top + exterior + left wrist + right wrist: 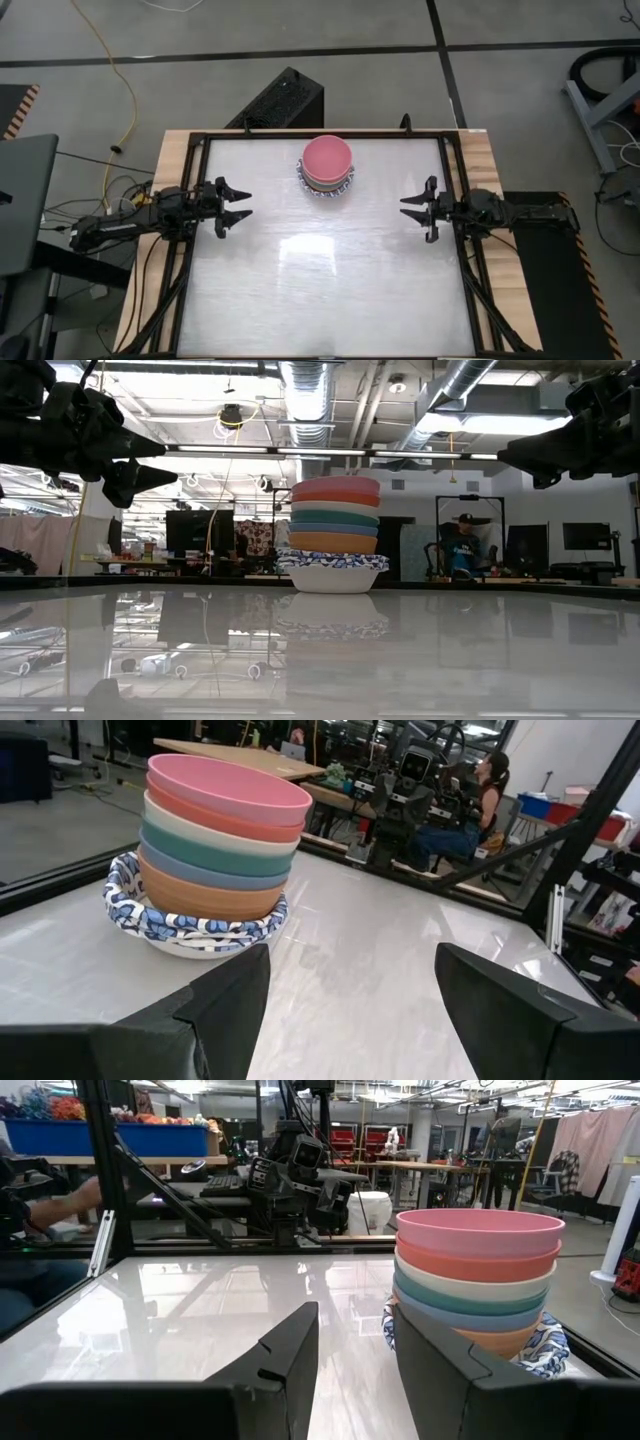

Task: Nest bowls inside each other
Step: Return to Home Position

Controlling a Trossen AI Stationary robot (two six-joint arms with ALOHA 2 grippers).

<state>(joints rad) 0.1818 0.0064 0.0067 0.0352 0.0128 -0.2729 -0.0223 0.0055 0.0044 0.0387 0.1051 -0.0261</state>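
The stack of bowls [327, 167] is sitting on the table [330, 290], near the middle of its far edge; a pink bowl [228, 786] is lying on top, with a red one nesting under it, then cream, teal, blue and orange; the white bowls with blue rims [196, 921] are carrying the rest at the bottom; the whole stack is standing upright. The left gripper [247, 203] is hanging above the table's left side, well apart from the stack, its fingers spreading wide and holding nothing; the right gripper [405, 207] is hanging above the right side, facing it across the table, its fingers also parting and gripping nothing; the low view is showing both raised clear of the tabletop.
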